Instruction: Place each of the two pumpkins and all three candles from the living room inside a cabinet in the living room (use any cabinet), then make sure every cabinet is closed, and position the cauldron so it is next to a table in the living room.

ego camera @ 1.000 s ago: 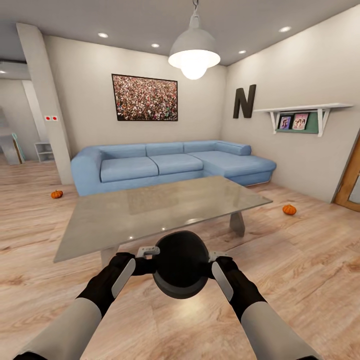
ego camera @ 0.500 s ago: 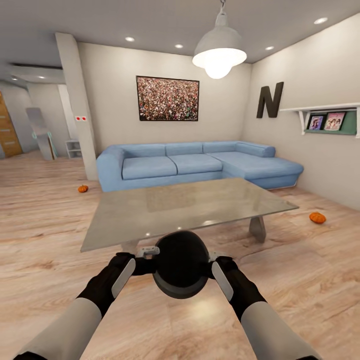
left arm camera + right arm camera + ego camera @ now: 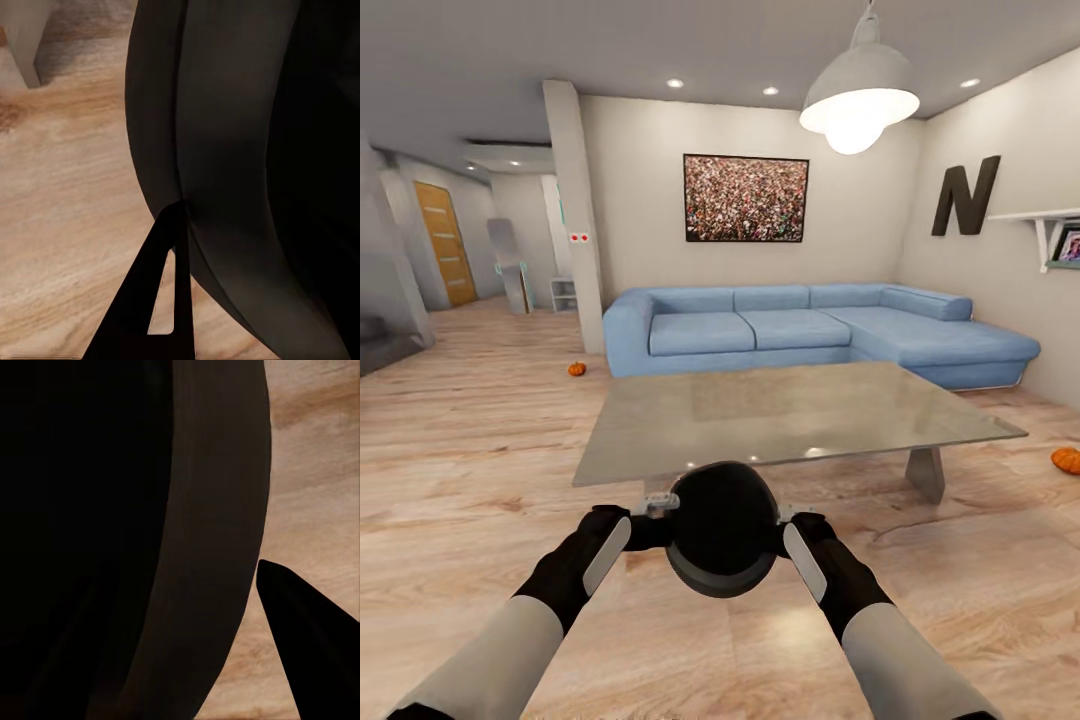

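I hold the black cauldron (image 3: 722,540) between both arms, low over the wood floor and just in front of the table (image 3: 790,415). My left gripper (image 3: 665,503) is shut on its left rim and my right gripper (image 3: 785,513) on its right rim. The cauldron wall (image 3: 225,150) looms close in the left wrist view, with one finger (image 3: 161,300) against its outside. The right wrist view shows the dark wall (image 3: 210,547) and a finger (image 3: 307,652) beside it. One pumpkin (image 3: 577,369) lies on the floor left of the sofa. Another pumpkin (image 3: 1067,459) lies at the right edge. Cabinet and candles are out of view.
A blue corner sofa (image 3: 800,330) stands behind the table against the back wall. A square pillar (image 3: 575,220) rises at the sofa's left end, and a hallway with an orange door (image 3: 440,245) runs beyond it. A pendant lamp (image 3: 860,95) hangs over the table.
The camera has turned left, so the room has slid right in the picture. Both grippers and the cauldron keep the same place in the view.
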